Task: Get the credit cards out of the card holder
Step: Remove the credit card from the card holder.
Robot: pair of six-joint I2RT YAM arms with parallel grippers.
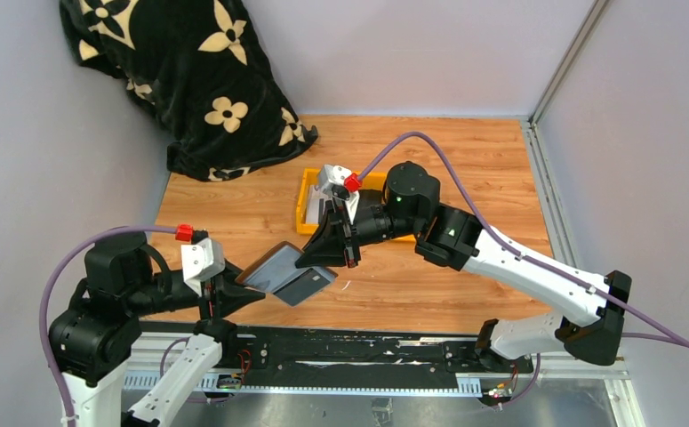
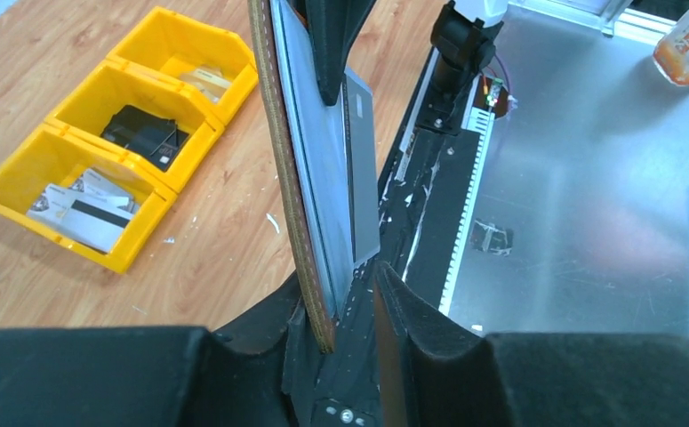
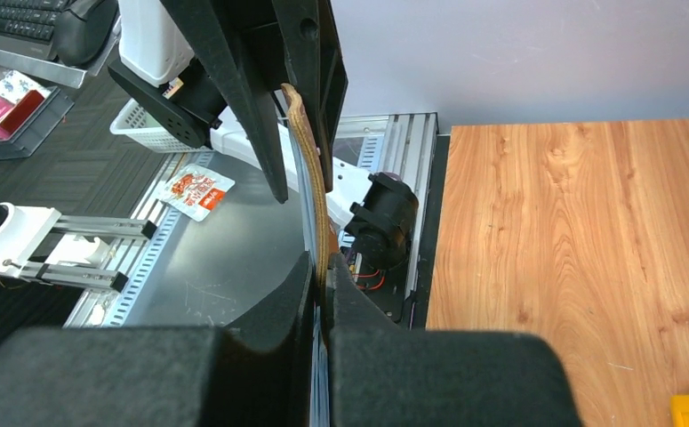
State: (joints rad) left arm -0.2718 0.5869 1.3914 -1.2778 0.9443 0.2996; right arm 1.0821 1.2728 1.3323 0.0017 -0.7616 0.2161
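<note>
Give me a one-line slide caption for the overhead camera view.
Right gripper pinches the card holder above the table, left gripper at its other end, yellow bins behind.

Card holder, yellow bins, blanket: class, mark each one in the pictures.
Card holder (image 1: 278, 267), top view, its open grey flap.
Yellow bins (image 2: 151, 229), left wrist view, nearest bin's side wall.
Blanket (image 1: 172, 80), top view, its black middle.

Top external camera looking down over the whole table (image 1: 465, 160) from above its near edge, wrist cameras facing each other at close range, all three views sharing the card holder (image 1: 278, 267).
</note>
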